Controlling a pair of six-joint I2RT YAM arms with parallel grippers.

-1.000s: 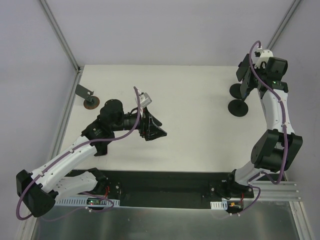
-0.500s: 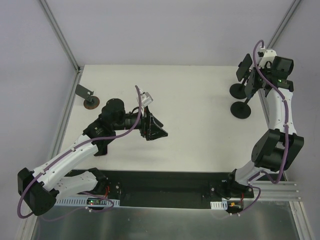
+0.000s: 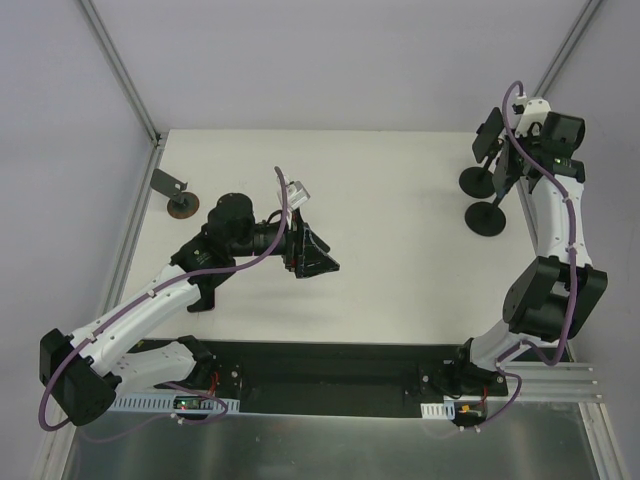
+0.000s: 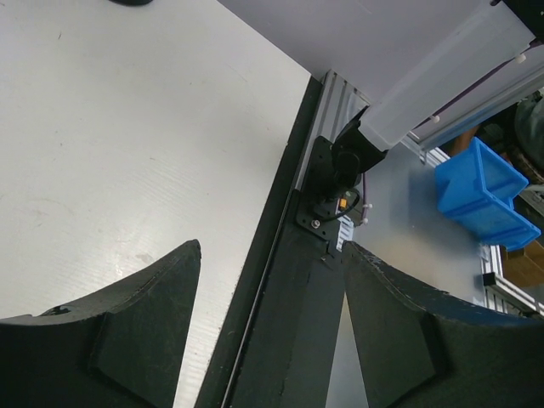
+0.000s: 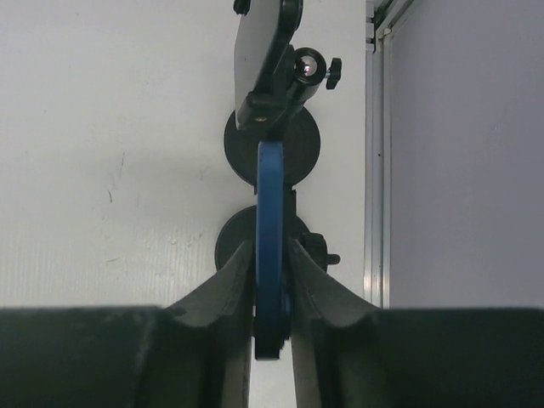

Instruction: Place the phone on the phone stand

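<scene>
Honestly, with the right tool [image 5: 272,280] opening around the blue phone [image 5: 269,212] close by the phone stand [image 5: 263,51], any tilt on release could slide it onto the table [image 5: 102,127].

Standing here, the place reads as a robotics lab test cell, not a home or a shop. Indicators:

- A bare white table [image 3: 380,210] is enclosed by plain grey panels [image 3: 320,60] set in aluminium profile rails [image 3: 122,72].
- The left arm [image 3: 150,300] and the right arm [image 3: 550,215] are bolted to a black base plate [image 3: 330,365] at the table's near edge.
- Purple cables [image 3: 503,103] run along both arms (exposed, not sheathed).
- Blue storage bins [image 4: 484,191] stand just off the table's corner.
</scene>
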